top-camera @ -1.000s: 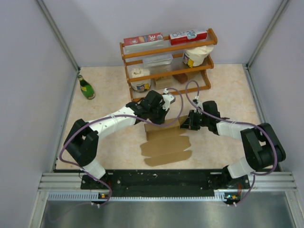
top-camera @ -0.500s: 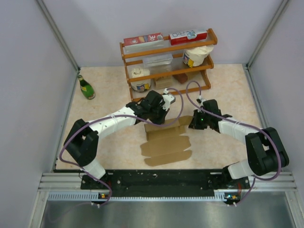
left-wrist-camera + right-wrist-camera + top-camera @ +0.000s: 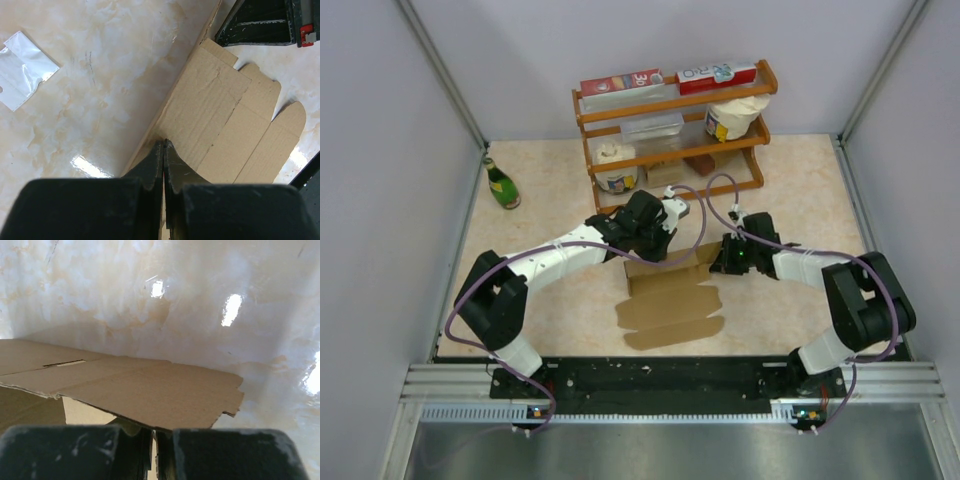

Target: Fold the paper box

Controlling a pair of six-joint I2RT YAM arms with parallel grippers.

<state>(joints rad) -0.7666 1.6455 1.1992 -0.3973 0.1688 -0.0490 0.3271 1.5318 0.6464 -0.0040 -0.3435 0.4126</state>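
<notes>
The flat brown die-cut paper box [image 3: 668, 300] is matt, unprinted cardboard, faintly fibrous, with pressed crease lines and slightly ragged cut edges. Under it the cream marble-patterned table top [image 3: 540, 190] is smooth and glossy, throwing back bright lamp glare, and behind the cardboard lies a scrap of clear shiny plastic film [image 3: 22, 67]. Beyond the cardboard the orange-brown wooden rack [image 3: 670, 104] looks varnished, while the black plastic fingers [image 3: 145, 175] at its edge are matt and scuffed.

— Where does the top camera sit?
— High on the near side of the paper box [image 3: 670, 300], looking down from afar.
— The wrist cameras?
— Behind the left tool [image 3: 164, 150] and right tool [image 3: 154, 440], close on that box. All three share it.
</notes>
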